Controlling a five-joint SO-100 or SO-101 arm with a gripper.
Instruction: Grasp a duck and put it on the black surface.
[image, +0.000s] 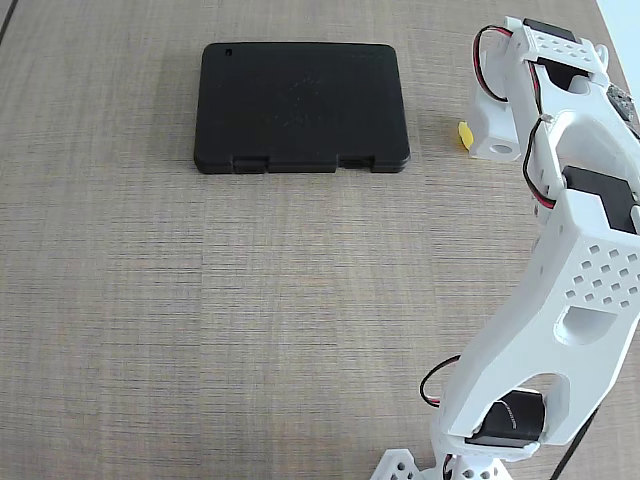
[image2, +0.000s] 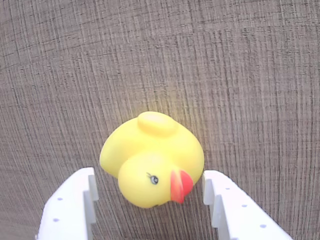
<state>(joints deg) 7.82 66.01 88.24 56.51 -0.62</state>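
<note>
Duck shows in the fixed view only as a small yellow sliver at the left edge of the white gripper, lying on the wood-grain table at about 3 o'clock from the black surface, apart from it. The arm rises from its base at the lower right and folds over, its wrist pointing down at the table; the gripper's fingers are hidden there by its own body, and the arm's right side is cut off by the frame.

Seen from the wrist view, the duck sits on the table between the two white fingers, beak toward 5 o'clock. The jaws stand apart on either side, with table showing between each and the duck; the grip is closing.
</note>
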